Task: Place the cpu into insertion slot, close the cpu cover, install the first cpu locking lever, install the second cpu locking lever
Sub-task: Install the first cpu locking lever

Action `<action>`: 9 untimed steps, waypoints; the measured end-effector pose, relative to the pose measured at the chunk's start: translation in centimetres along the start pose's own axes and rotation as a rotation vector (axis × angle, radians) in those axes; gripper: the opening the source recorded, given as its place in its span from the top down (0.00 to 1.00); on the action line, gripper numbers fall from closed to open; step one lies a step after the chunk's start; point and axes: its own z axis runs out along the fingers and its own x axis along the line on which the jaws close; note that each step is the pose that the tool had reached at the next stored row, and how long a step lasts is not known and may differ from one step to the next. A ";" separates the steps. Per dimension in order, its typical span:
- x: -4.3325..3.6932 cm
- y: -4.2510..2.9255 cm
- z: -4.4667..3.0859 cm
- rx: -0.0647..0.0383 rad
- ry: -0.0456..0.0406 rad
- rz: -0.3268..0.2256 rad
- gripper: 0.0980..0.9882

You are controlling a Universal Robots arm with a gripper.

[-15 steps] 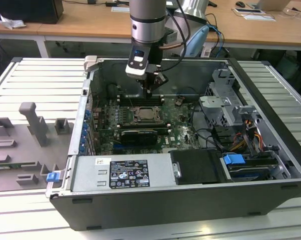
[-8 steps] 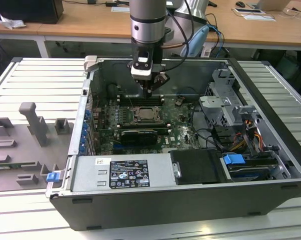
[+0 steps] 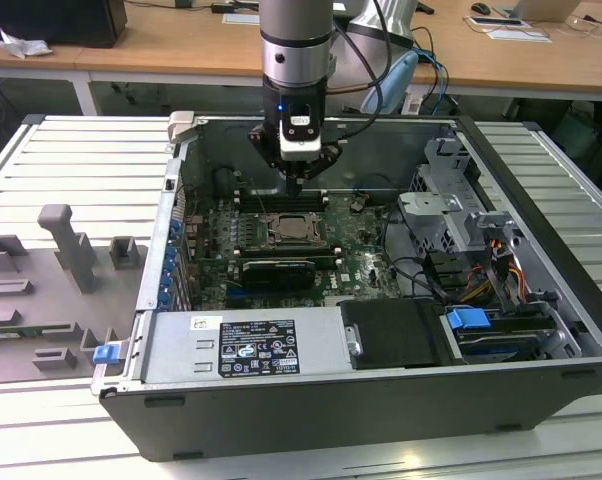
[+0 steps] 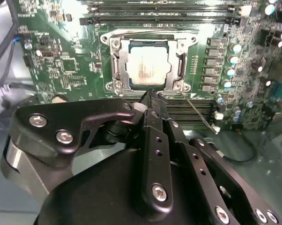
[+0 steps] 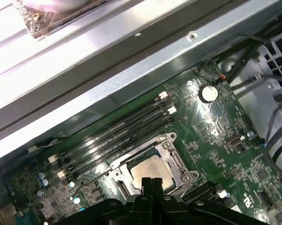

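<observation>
A wide ribbed metal desk (image 3: 41, 160) carries an open computer case (image 3: 381, 420), which lies on its side. On the desk, at the exterior view's left of the case, several grey blocks (image 3: 71, 250) stand.

Inside the case a green circuit board (image 3: 356, 262) covers the floor. A power supply box (image 3: 246, 345) sits along the near wall, and a metal drive cage (image 3: 451, 215) is at the exterior view's right. Long black memory slots (image 5: 117, 133) run across the board beside the insertion slot (image 4: 106, 39).

The cpu (image 4: 143, 69) lies flat in the insertion slot, its silver-grey face up. The cpu cover (image 4: 116, 63) lies down around it, and the cpu shows through the square window. A thin wire lever (image 4: 199, 115) runs slanted away from one corner of the slot and is not lying along the cover.

The hand (image 4: 150, 96) is clenched: its two fingers are pressed together and nothing is between them. In the first wrist view the tips overlap the edge of the cpu, and in the second the middle of one edge of the cpu cover. I cannot tell whether they touch the metal.
</observation>
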 end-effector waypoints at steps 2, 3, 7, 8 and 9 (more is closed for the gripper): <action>0.00 0.00 0.00 -0.001 0.0015 -0.036 0.99; 0.00 0.00 0.00 -0.001 0.0021 -0.051 0.99; 0.00 0.00 0.01 -0.003 0.0069 -0.156 0.99; 0.00 0.00 0.01 -0.004 0.0077 -0.172 0.99; 0.00 0.00 0.02 -0.005 0.0088 -0.197 0.99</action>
